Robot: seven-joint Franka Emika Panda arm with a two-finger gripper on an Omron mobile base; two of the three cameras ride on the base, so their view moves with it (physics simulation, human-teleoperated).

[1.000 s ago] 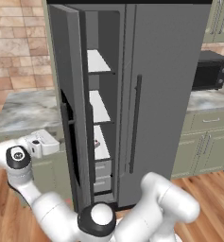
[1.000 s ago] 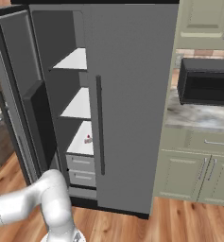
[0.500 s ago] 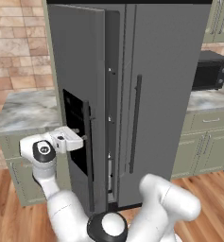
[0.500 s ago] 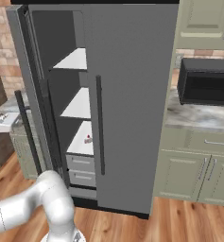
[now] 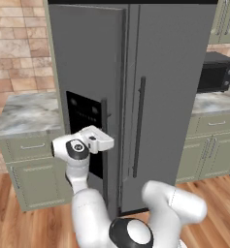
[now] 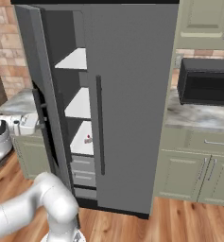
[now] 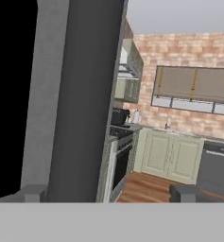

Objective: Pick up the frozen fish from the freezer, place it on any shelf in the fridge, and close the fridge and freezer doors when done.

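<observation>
Grey freezer door stands nearly shut. I see my gripper against its handle, jaws spread wide, holding nothing.

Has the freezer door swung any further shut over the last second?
Yes. The freezer door has swung toward the closed fridge door, leaving a narrower gap over the white shelves, with the open gripper against its front.

The freezer door stands ajar, leaving a narrow gap to the white shelves and drawers; the fridge door is shut, blocking its shelves; the gripper, jaws spread wide, sits against the freezer door's handle; a counter crowds the left side.
</observation>
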